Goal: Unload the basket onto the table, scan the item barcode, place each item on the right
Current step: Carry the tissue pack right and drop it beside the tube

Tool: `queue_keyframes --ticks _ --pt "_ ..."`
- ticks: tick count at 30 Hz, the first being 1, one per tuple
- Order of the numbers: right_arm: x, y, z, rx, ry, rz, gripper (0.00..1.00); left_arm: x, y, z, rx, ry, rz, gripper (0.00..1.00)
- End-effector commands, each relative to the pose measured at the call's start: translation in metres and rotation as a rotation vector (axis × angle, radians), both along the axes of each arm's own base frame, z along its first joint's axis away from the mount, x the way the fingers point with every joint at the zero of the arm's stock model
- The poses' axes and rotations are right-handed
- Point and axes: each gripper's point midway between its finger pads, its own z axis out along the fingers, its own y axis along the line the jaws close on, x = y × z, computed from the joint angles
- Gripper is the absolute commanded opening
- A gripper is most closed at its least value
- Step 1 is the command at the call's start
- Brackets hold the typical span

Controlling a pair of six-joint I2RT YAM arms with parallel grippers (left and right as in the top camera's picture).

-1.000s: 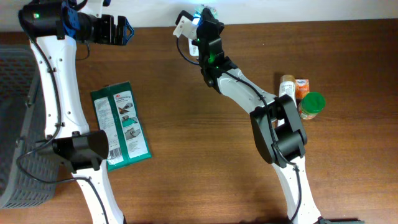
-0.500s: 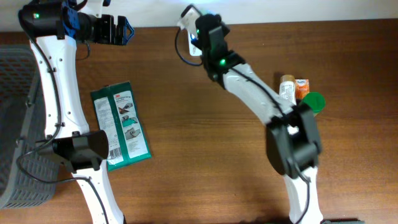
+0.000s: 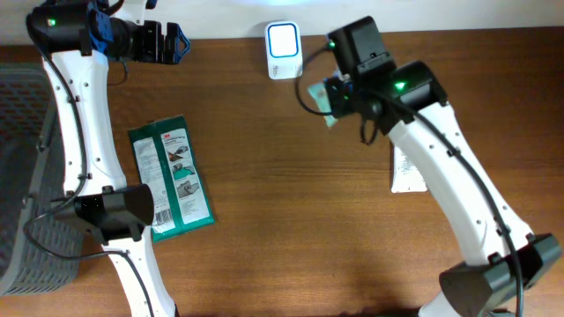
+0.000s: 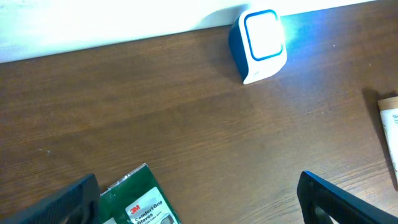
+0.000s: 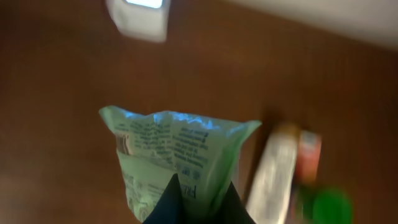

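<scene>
**ITEM 1: pouch** [image 5: 177, 149]
- Desc: pale green film bag, printed txt on the face twd my wrist cam. Small boxed patch near its left edge, too blurred to say if that's the barcode.
- Loc: in the air above the table [image 3: 291, 220], near the scanner [image 3: 284, 40], to its right in the overhead view, not touching it.
- Held by: my R gripper [image 5: 193, 205], clamped tight on the pouch's lower edge. The bag stands up above the fingers, top edge crumpled.
- Handling (my est.): light, soft, crinkly. It will flop & fold, so the print can wrinkle out of flat. The film looks slick & could slide out of a weak pinch. Contents unknown, so I wouldn't squeeze the body.
- Best hold: a flat seam at the edge, clear of the code, approx. as now. That leaves the printed face free to turn twd the scanner window.

**ITEM 2: L gripper** [image 3: 163, 42]
- Spread wide, nothing in it. Sits at the far left back of the table, well apart from the pouch.

**ITEM 3: scanner**
- White, blue-lit window, at the back edge by the wall.

**ITEM 4: misc.**
- Green glove pack [image 3: 172, 176], flat on the table, left side.
- White flat pack [image 3: 407, 169], partly under my R arm.
- Grey basket [image 3: 16, 176], far left.
</scene>
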Motion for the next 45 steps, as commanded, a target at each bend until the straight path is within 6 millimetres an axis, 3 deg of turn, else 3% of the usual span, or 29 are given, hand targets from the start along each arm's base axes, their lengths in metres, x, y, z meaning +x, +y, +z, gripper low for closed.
queue_keyframes --ticks 1,2,8,12,14,16,17,18,22,26,32,37,40,45 --pt "-0.013 -0.029 -0.047 0.03 0.17 -0.14 0.04 -0.002 0.002 0.008 0.001 -0.023 -0.011 0.99" --pt "-0.02 -0.042 -0.069 -0.008 0.234 -0.142 0.04 -0.002 0.002 0.008 0.001 -0.023 -0.011 0.99" --pt "-0.036 -0.074 -0.14 -0.136 0.398 -0.041 0.04 -0.002 0.002 0.008 0.002 -0.023 -0.011 0.99" --pt "-0.031 -0.108 -0.171 -0.249 0.383 -0.105 0.04 -0.002 0.002 0.008 0.001 -0.023 -0.011 0.99" --pt "-0.031 -0.119 -0.18 -0.263 0.387 -0.131 0.04 -0.002 0.002 0.008 0.001 -0.023 -0.011 0.99" --pt "-0.031 -0.128 -0.183 -0.263 0.395 -0.153 0.15 -0.002 0.002 0.008 0.001 -0.023 -0.011 0.99" --pt "-0.03 -0.132 -0.183 -0.26 0.395 -0.165 0.41 -0.002 0.002 0.008 0.002 -0.023 -0.011 0.99" --pt "-0.03 -0.135 -0.183 -0.257 0.394 -0.173 0.48 -0.002 0.002 0.008 0.002 -0.023 -0.011 0.99" --pt "-0.023 -0.135 -0.168 -0.222 0.372 -0.218 0.53 -0.002 0.002 0.008 0.001 -0.023 -0.011 0.99" --pt "-0.015 -0.087 -0.143 0.032 0.388 -0.132 0.53 -0.002 0.002 0.008 0.002 -0.023 -0.011 0.99" --pt "-0.01 0.021 -0.109 0.496 0.384 0.128 0.53 -0.002 0.002 0.008 0.001 -0.023 -0.011 0.99" --pt "-0.009 0.098 -0.111 0.55 0.334 0.275 0.53 -0.002 0.002 0.008 0.001 -0.023 -0.011 0.99" --pt "-0.007 0.127 -0.12 0.53 0.311 0.273 0.53 -0.002 0.002 0.008 0.002 -0.023 -0.011 0.99" --pt "0.001 0.127 -0.153 0.465 0.33 0.112 0.53 -0.002 0.002 0.008 0.001 -0.023 -0.011 0.99"
